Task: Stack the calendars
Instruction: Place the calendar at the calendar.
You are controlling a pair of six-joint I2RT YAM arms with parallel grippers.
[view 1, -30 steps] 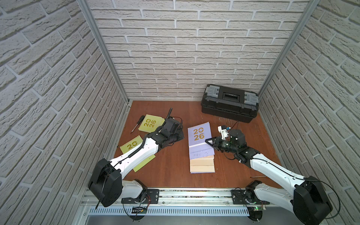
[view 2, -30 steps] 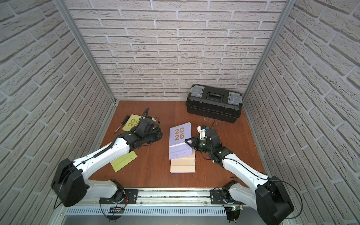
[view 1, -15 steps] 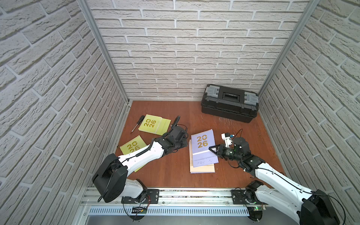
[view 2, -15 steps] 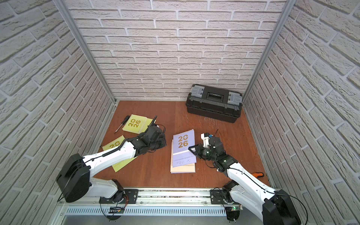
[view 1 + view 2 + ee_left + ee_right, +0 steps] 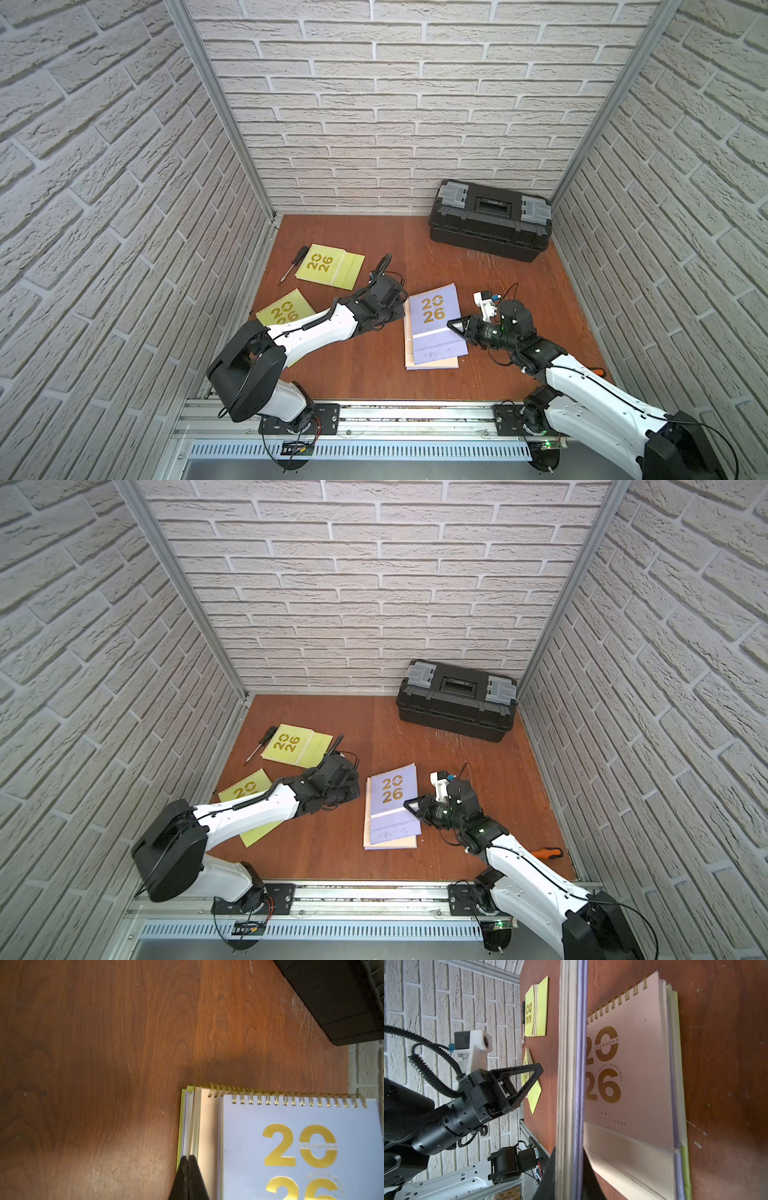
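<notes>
Pinching the lavender spiral-bound card calendar [image 5: 433, 328] by its right edge, our right gripper [image 5: 454, 329] has it slightly skewed over the beige-topped calendar stack [image 5: 432, 364]. We note the left gripper [image 5: 188, 1159], pressed together, in the air just left of the stack.

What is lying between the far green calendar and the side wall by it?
A black-handled screwdriver lies on the table there, close beside the far green calendar, seen in both top views.
</notes>
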